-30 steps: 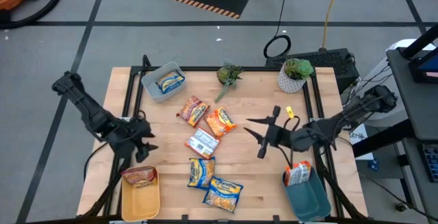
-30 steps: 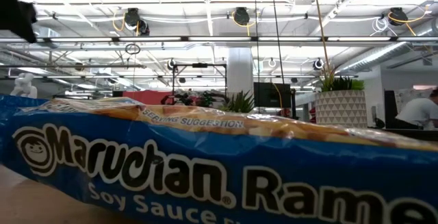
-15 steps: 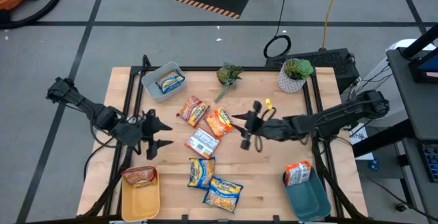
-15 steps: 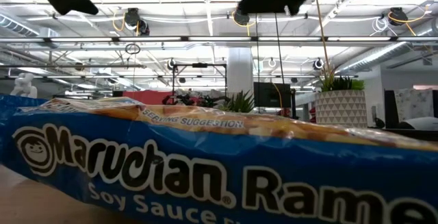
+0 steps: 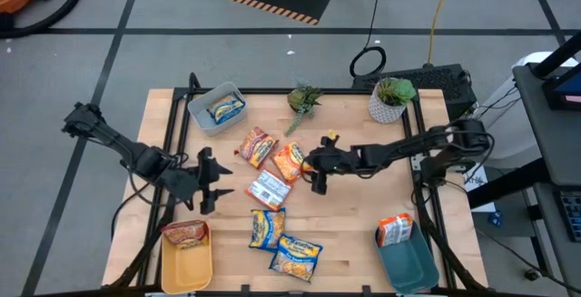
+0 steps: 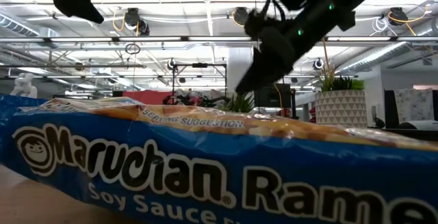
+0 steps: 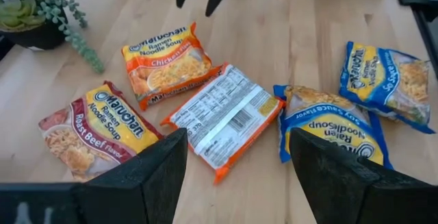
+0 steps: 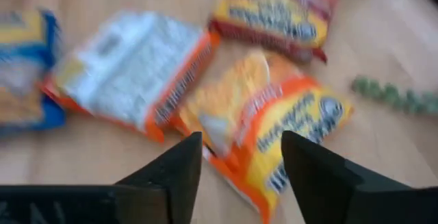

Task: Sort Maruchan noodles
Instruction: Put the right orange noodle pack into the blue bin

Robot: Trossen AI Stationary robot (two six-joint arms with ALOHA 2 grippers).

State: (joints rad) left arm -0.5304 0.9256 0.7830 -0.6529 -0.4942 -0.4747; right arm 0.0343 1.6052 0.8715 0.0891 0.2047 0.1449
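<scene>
Step in hand: the right end effector [image 5: 316, 173] is closing in on the orange chicken packet [image 5: 291, 161] in the middle of the bench [image 5: 363, 233]; my reading is that this packet is the next pick.
Right end effector state: fingers spread apart, nothing between them, still coming down, well above the packet; the right wrist view is smeared, but no tip touches the wrapper yet.
Doing it well: come down on the free long edge of the orange packet, clear of the face-down white packet [image 5: 269, 189] and the red beef packet [image 5: 257, 145] that lie close by, and pinch the crinkly seam rather than the flat face so it does not slip.
Left end effector state: the left end effector [image 5: 210, 180] hangs open and empty just left of the white packet, above the yellow bin [image 5: 186, 265].
Other noodles: two blue soy-sauce packets [image 5: 267, 228] lie near the front edge; one packet sits in each of the grey bin [image 5: 201, 106], the yellow bin and the teal bin [image 5: 408, 265].
Changed since half a second ago: the right arm has reached further left, bringing its end effector from open bench to the orange packet; the left one has crept slightly right; no packet has moved.
</scene>
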